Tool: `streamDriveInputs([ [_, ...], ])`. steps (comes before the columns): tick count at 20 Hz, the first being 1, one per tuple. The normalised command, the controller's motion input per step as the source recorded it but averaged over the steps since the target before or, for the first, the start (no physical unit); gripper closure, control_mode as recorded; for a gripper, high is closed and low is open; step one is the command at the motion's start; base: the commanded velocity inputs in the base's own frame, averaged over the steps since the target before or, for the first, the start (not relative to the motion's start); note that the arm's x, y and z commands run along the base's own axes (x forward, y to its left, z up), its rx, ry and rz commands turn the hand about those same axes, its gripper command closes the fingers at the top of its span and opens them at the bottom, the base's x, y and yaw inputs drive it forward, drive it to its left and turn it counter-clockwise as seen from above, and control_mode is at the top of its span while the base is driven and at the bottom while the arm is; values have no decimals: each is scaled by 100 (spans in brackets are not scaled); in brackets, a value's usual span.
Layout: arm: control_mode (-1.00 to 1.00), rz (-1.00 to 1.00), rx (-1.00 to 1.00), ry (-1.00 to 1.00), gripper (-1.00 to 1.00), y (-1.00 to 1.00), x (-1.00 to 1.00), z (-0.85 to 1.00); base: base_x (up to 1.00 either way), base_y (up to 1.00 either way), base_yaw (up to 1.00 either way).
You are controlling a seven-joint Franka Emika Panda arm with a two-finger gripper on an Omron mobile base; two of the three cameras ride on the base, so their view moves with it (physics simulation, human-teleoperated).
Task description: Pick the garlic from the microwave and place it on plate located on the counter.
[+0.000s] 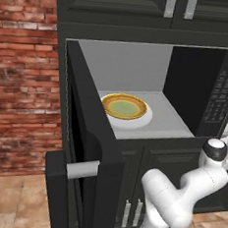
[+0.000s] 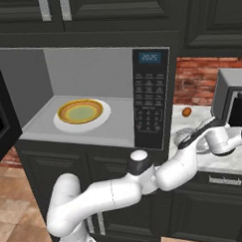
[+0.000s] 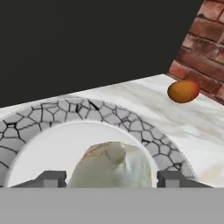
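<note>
In your left base view, the microwave point(image 1: 138, 88) is standing with its door point(image 1: 90, 148) swung wide, and the orange-rimmed dish point(image 1: 124, 107) is sitting on the pale turntable point(image 1: 144, 122) inside with nothing lying in it. In your right base view, the same dish is sitting bare in the cavity, while the arm is reaching right, past the keypad panel point(image 2: 151, 99), so that the gripper point(image 2: 189, 138) is hanging over the plate point(image 2: 179, 136) on the counter point(image 2: 229, 160), with a small orange-brown object point(image 2: 186, 111) lying beyond it near the brick wall point(image 2: 196, 80). In your hand view, the garlic point(image 3: 111, 165) is sitting between the two finger tips point(image 3: 50, 179), which are standing wide apart, one at each side of the bulb and seemingly gripping it; the bulb is lying over the white centre of the plate, whose crackle-patterned grey rim is curving around beyond the fingers, and the orange-brown object is resting on the counter past that rim, well apart from the fingers.
</note>
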Motion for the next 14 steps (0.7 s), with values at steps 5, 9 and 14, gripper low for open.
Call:
streamDriveInputs([
  [5,-100,0,0,-1,-100,0,-26,0,0,0,0],
  [9,-100,0,0,0,-100,-26,-78,15,0,0,0],
  [14,-100,0,-1,0,-100,-22,-100,26,0,0,0],
])
